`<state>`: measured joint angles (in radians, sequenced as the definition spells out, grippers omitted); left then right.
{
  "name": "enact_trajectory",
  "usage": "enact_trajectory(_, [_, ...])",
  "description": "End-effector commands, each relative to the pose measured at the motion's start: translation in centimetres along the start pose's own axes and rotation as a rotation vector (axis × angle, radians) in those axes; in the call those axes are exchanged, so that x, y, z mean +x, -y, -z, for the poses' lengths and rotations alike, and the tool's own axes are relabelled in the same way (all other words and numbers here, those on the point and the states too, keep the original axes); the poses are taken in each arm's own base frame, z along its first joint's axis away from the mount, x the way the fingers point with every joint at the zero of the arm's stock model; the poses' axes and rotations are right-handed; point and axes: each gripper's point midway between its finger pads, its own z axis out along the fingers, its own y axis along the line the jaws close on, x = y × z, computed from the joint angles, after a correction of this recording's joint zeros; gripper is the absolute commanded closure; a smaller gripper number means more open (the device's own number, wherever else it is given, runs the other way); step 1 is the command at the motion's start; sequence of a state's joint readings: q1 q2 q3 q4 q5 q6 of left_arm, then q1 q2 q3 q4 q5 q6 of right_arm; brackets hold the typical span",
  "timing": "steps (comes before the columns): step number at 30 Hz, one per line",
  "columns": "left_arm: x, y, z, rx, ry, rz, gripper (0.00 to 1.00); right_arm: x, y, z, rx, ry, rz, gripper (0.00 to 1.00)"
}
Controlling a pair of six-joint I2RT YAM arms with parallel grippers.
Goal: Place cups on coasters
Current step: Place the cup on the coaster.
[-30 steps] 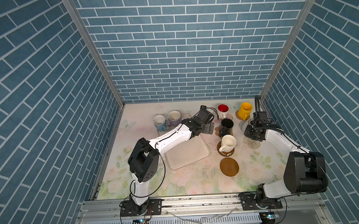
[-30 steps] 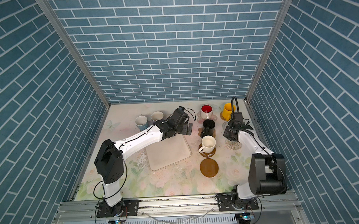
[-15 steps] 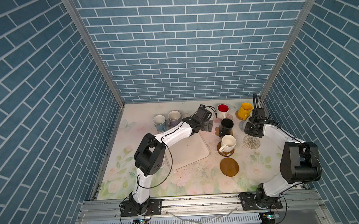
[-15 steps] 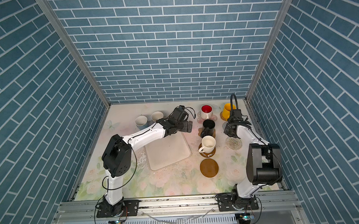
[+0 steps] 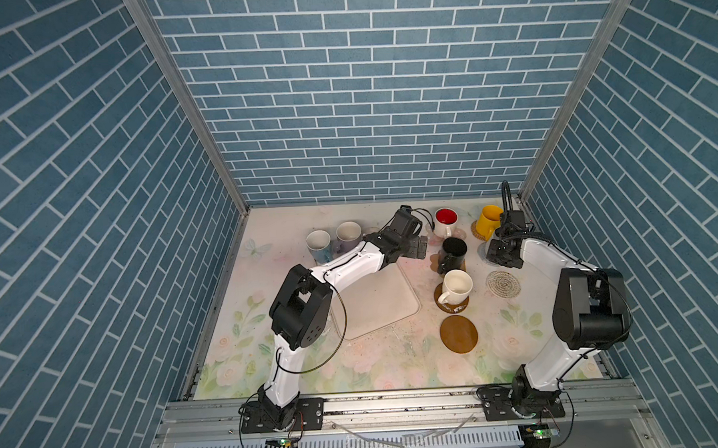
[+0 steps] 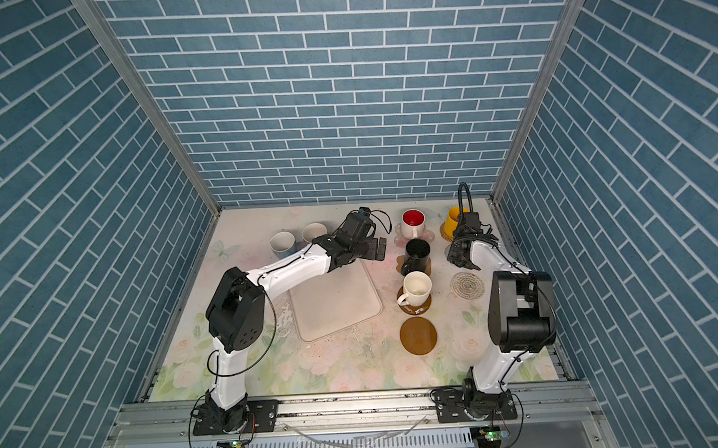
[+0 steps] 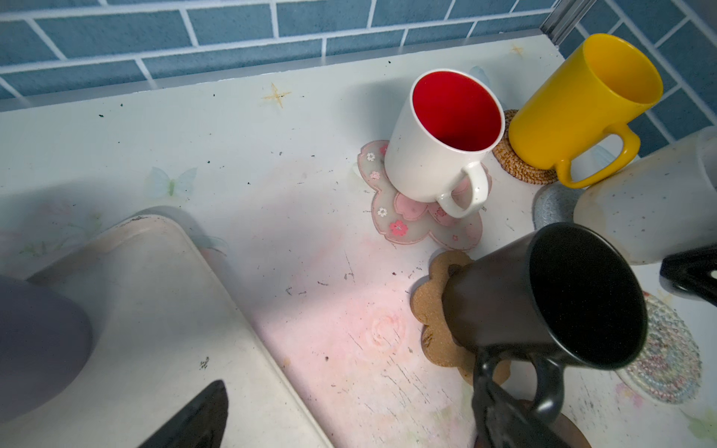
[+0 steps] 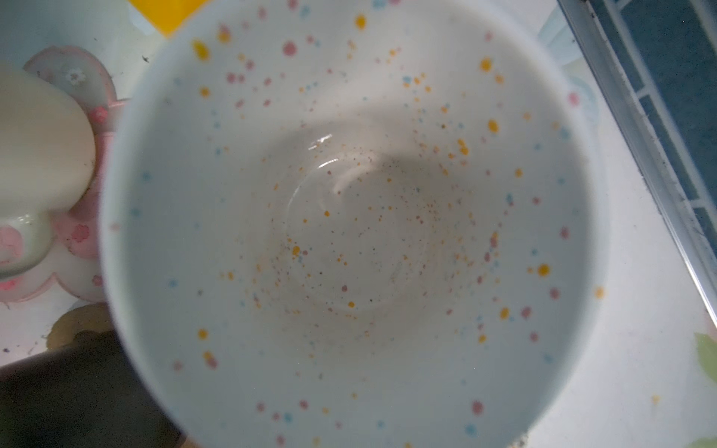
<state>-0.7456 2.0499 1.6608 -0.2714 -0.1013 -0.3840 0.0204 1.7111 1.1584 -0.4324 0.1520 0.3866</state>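
My right gripper (image 5: 501, 253) is shut on a speckled cream-white mug (image 7: 652, 201), whose inside fills the right wrist view (image 8: 349, 232). The mug hangs at a grey round coaster (image 7: 551, 205); contact cannot be told. My left gripper (image 5: 419, 247) stands open and empty between the tray and the black mug (image 5: 453, 254), which sits on the brown paw-print coaster (image 7: 430, 310). The red-inside mug (image 5: 446, 221) stands on the pink flower coaster (image 7: 403, 221), and the yellow mug (image 5: 488, 221) on the rattan coaster (image 7: 516, 166). Another cream mug (image 5: 456, 286) sits on a brown disc (image 5: 452, 306).
A spiral round coaster (image 5: 504, 284) and a brown disc (image 5: 458, 334) lie bare at the right. A light blue mug (image 5: 318, 245) and a lavender mug (image 5: 347, 236) stand at the back left. A cream tray (image 5: 377, 299) lies mid-table. Walls close in on three sides.
My right gripper has carried the speckled mug from above the spiral coaster toward the back, to the grey coaster. The left gripper has barely moved; its elbow shifted slightly.
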Motion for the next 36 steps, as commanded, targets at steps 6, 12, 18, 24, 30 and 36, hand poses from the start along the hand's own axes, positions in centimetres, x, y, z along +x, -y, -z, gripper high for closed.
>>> enact_trajectory(6, [0.2, 0.0, -1.5, 0.019, -0.009, -0.004, 0.01, -5.2, -0.8, 1.6, -0.014, 0.151, 0.004, 1.0])
enact_trajectory(12, [0.4, 0.0, -1.6, 0.018, -0.016, -0.004, 0.01, -4.8, -1.1, 0.9, -0.025, 0.132, 0.003, 1.0])
enact_trajectory(18, [0.4, -0.4, -1.4, 0.004, -0.014, -0.003, 0.01, -4.4, -1.3, 0.6, -0.037, 0.113, 0.003, 0.94])
enact_trajectory(24, [0.1, -0.7, -0.5, -0.008, 0.0, 0.003, 0.01, -3.9, -1.4, 0.8, -0.056, 0.106, -0.008, 0.59])
enact_trajectory(30, [-0.5, -1.8, 1.5, -0.055, 0.018, 0.004, 0.01, -4.1, -1.2, 2.2, -0.056, 0.124, -0.017, 0.42])
enact_trajectory(36, [-0.7, -3.0, 4.3, -0.1, 0.037, 0.018, 0.01, -4.4, -1.2, 4.6, -0.087, 0.158, -0.027, 0.36])
